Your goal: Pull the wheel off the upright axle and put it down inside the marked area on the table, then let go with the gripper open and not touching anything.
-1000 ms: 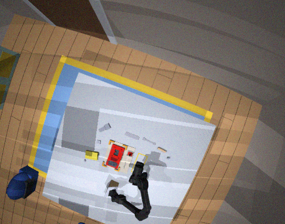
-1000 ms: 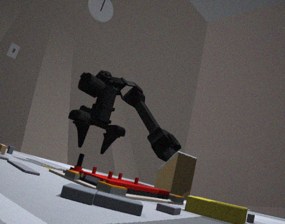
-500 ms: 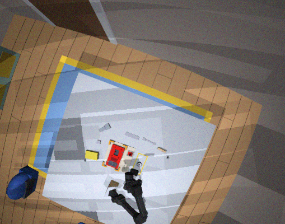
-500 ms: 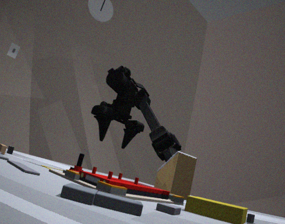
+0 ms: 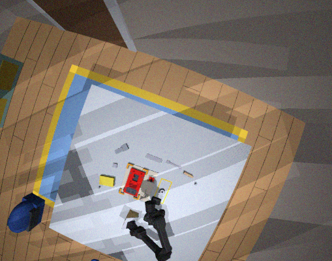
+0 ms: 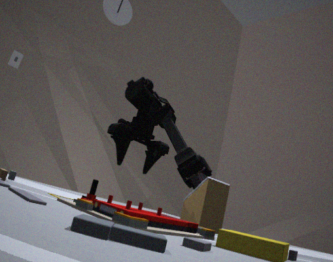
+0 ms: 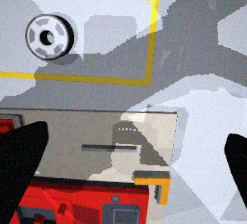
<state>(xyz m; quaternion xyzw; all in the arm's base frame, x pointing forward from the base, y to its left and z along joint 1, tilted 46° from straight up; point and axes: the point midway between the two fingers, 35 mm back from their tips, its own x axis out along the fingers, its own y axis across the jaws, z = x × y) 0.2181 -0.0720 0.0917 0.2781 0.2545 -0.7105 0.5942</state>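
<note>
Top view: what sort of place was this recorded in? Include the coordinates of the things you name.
Probably an indoor workshop or lab corner. Wooden planks (image 5: 184, 74) surround a pale work surface (image 5: 122, 125) edged in yellow and blue, while the exterior view shows a round clock (image 6: 114, 18) and a switch-like plate (image 6: 13, 62) on the wall (image 6: 188, 47).

The wheel (image 5: 162, 190) (image 7: 47, 37) lies inside the marked area (image 5: 169, 186) (image 7: 149, 65). The axle (image 6: 94, 187) stands up beside it, outside the lines.
</note>
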